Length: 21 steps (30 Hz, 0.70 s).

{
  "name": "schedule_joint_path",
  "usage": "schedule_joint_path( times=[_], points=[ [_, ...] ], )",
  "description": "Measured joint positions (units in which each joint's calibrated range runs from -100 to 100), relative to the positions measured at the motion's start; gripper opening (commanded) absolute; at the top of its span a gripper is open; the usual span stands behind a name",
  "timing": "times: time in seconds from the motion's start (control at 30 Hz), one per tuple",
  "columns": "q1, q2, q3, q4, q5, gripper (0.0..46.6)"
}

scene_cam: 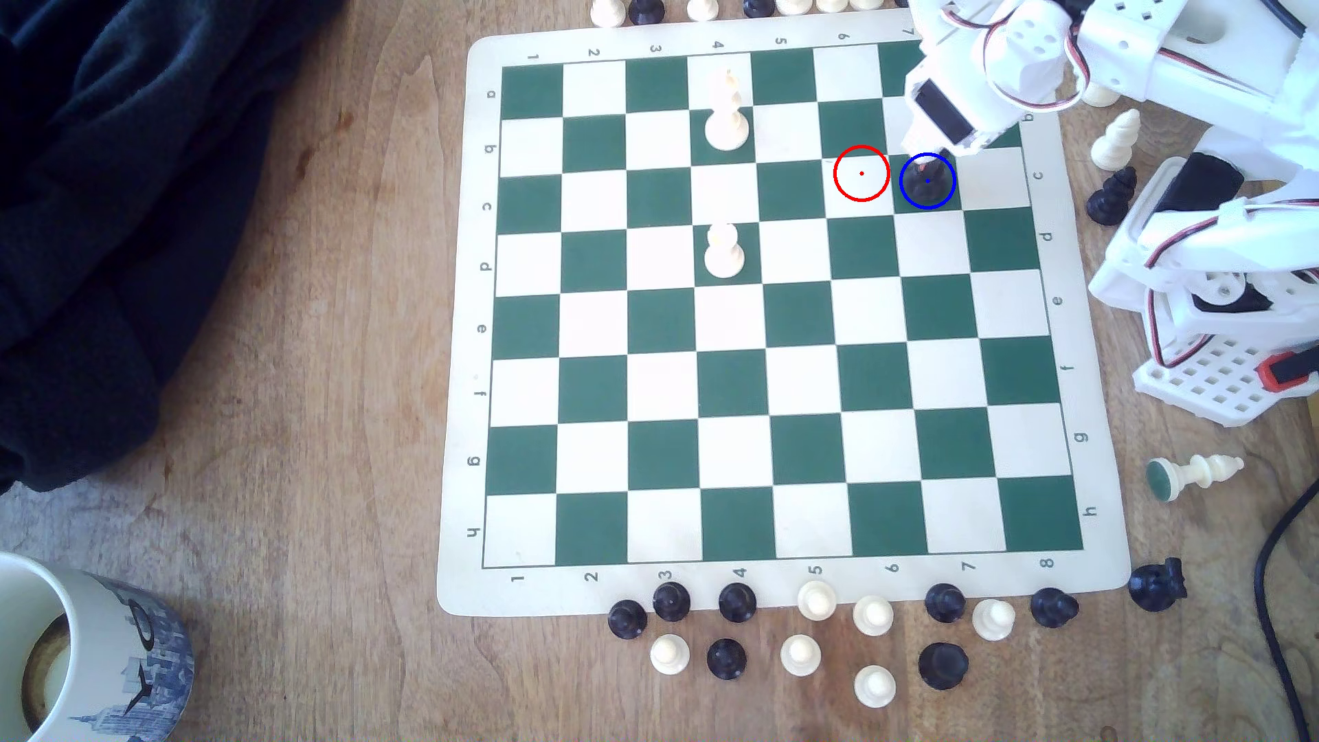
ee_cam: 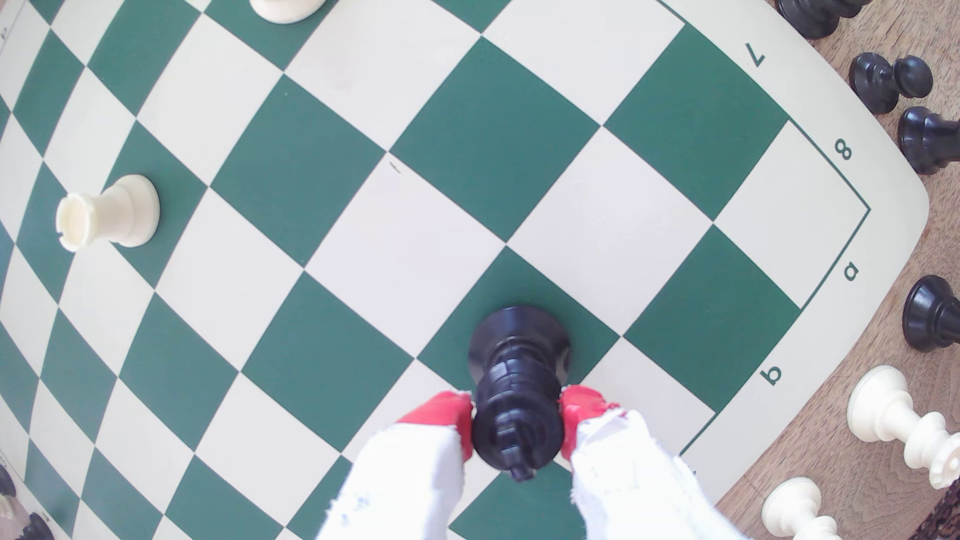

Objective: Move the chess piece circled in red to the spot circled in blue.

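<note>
The tall black chess piece point(ee_cam: 519, 394) stands on a dark green square point(ee_cam: 587, 332), its base looking set down on the board. My gripper point(ee_cam: 517, 415) is shut on its head, with one red-tipped finger point(ee_cam: 441, 415) pressed against each side. In the exterior view the chess piece point(scene_cam: 926, 182) sits inside the blue ring of the spot point(scene_cam: 908, 201), right under my gripper point(scene_cam: 928, 163). The red ring point(scene_cam: 861, 173) marks a bare white square just to the exterior view's left of it.
Two cream pieces point(scene_cam: 726, 114) point(scene_cam: 724, 251) stand on the board's column 4. Loose pieces line the board's near edge point(scene_cam: 799, 628) and its right side point(scene_cam: 1112, 196). The arm's base point(scene_cam: 1213, 300) is at the exterior view's right, with a mug point(scene_cam: 86, 656) and dark cloth point(scene_cam: 107, 214) at its left.
</note>
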<state>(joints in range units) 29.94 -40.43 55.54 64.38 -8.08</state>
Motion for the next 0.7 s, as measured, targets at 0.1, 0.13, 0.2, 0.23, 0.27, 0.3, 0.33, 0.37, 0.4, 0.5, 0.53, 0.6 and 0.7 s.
schedule_joint_path(
  times=[0.1,0.13,0.2,0.23,0.27,0.3,0.33,0.37,0.4,0.5,0.53,0.6,0.7],
  points=[
    [-0.1,0.4,0.0,0.0,0.0,0.2],
    [-0.1,0.8,0.0,0.0,0.0,0.2],
    [-0.1,0.9,0.0,-0.2,0.0,0.2],
    [-0.1,0.9,0.0,-0.3,0.0,0.3],
    [-0.1,0.9,0.3,-0.5,0.0,0.5],
    [-0.1,1.0,0.8,-0.6,0.0,0.6],
    [-0.4,1.1,1.0,-0.6,0.0,0.9],
    [-0.8,1.1,1.2,-0.6,0.0,1.6],
    [-1.0,1.1,1.2,-0.9,0.0,2.9],
    [-1.0,1.3,1.4,-1.4,0.0,6.5],
    [-1.0,1.4,1.5,-1.4,0.0,7.7],
    [-1.0,1.4,1.7,-1.5,0.0,10.5],
    [-1.0,1.4,1.7,-1.5,0.0,11.2]
  ],
)
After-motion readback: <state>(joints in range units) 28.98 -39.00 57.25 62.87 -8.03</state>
